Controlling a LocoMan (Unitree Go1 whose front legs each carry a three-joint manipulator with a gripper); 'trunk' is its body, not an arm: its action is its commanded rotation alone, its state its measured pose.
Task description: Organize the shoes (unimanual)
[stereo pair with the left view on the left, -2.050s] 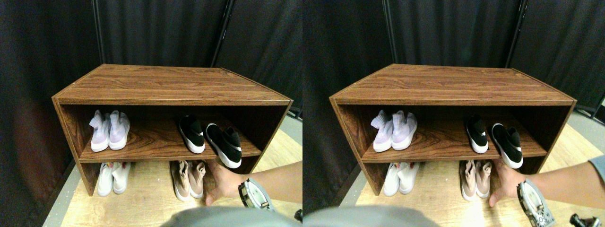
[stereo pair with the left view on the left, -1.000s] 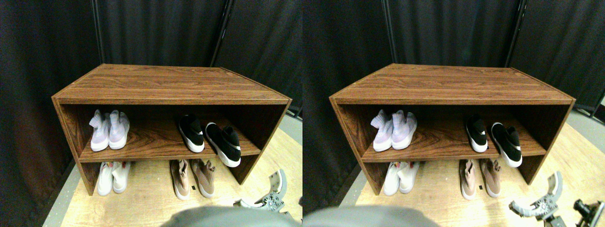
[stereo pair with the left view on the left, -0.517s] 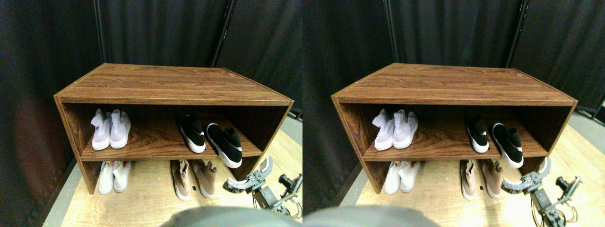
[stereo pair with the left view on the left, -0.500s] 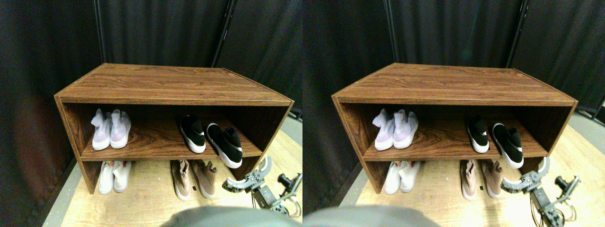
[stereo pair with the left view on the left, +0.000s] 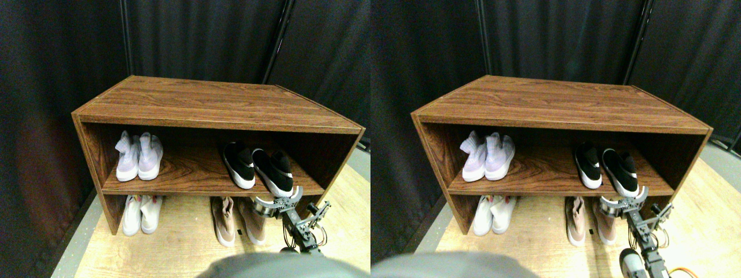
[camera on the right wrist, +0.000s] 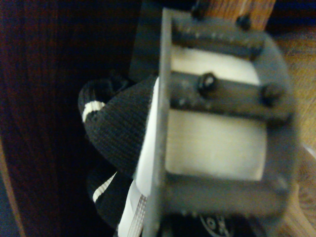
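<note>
At the front edge of the wooden shoe rack's (stereo pair with the left view on the left: 214, 104) middle shelf (stereo pair with the left view on the left: 191, 174), the right gripper (stereo pair with the left view on the left: 277, 204) is seen just at the toe of the right-hand black sneaker (stereo pair with the left view on the left: 276, 172), which lies beside its mate (stereo pair with the left view on the left: 239, 164); whether the jaws are parted or clenched cannot be told. From the wrist, the black knit and white sole are seen close against the jaw frame, presumably for nudging the shoe into line. Lavender (stereo pair with the left view on the left: 139, 156), white (stereo pair with the left view on the left: 140, 212) and pinkish-beige (stereo pair with the left view on the left: 237, 217) pairs are stored elsewhere.

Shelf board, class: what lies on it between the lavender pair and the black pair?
Nothing: in the stereo pair view, the shelf board is bare wood between the lavender pair and the black pair.
</note>
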